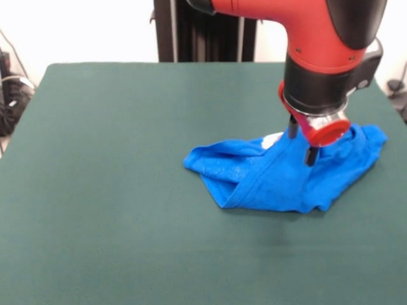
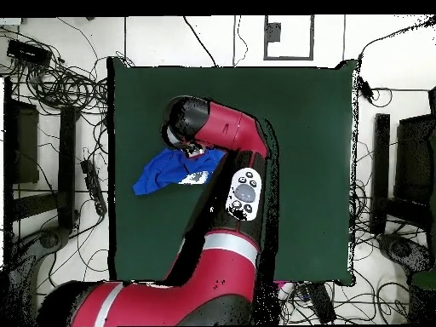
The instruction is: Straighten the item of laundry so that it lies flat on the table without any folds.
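The bright blue T-shirt [image 1: 280, 175] lies crumpled and folded over itself on the right part of the dark green table [image 1: 114, 190]. A small white patch of its print [image 1: 271, 140] shows at its far edge. My gripper [image 1: 302, 142] hangs slightly tilted over the shirt's far right part. Its two dark fingers [image 1: 311, 155] stand apart with blue cloth between them, tips down at the cloth. In the overhead view the shirt [image 2: 163, 174] lies at the table's [image 2: 298, 128] left side, partly hidden under my wrist, which also hides the gripper.
My red arm [image 2: 243, 192] stretches across the table's middle in the overhead view. Cables and black equipment [image 2: 51, 85] lie on the floor around the table. The pedestal's black column [image 1: 203, 32] stands behind the far edge.
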